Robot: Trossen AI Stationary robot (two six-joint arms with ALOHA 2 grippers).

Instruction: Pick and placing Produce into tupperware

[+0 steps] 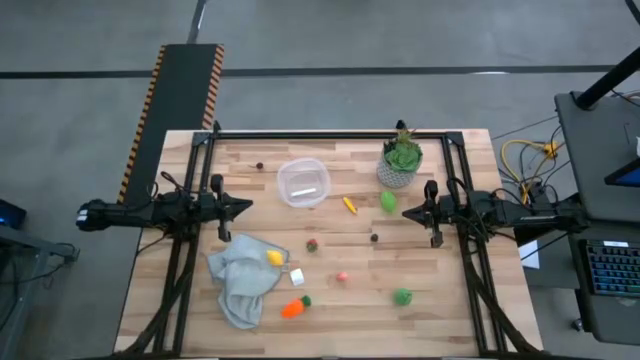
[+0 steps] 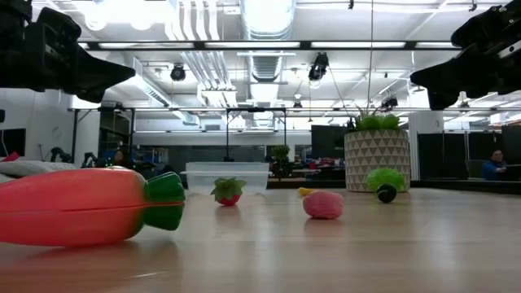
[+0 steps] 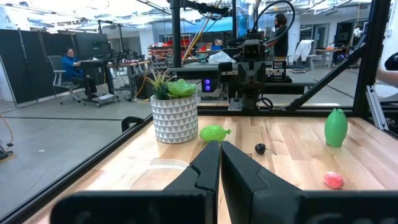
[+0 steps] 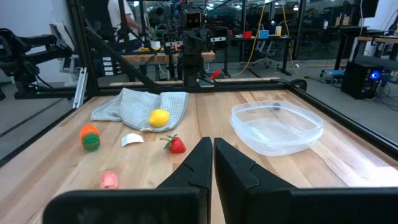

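Note:
The clear tupperware (image 1: 303, 183) (image 4: 277, 127) stands on its base at the table's far middle. Produce is scattered over the table: an orange carrot with green top (image 1: 293, 308) (image 2: 81, 203), a yellow lemon (image 1: 274, 257) (image 4: 159, 117) lying on a grey cloth, a red strawberry (image 1: 312, 244) (image 4: 176, 145), a pink piece (image 1: 342, 277) (image 3: 334, 180), green pieces (image 1: 402, 296) (image 1: 388, 200), a small yellow-orange piece (image 1: 349, 205) and dark ones (image 1: 375, 238) (image 1: 259, 166). My left gripper (image 1: 245, 207) (image 3: 220, 155) hovers shut left of the tupperware. My right gripper (image 1: 405, 213) (image 4: 211, 149) hovers shut to its right.
A green plant in a white patterned pot (image 1: 400, 165) (image 3: 174, 115) stands right of the tupperware, near the far edge. A crumpled grey cloth (image 1: 243, 275) lies near left, with a small white cube (image 1: 297, 277) beside it. Black frame rails (image 1: 330, 135) border the table.

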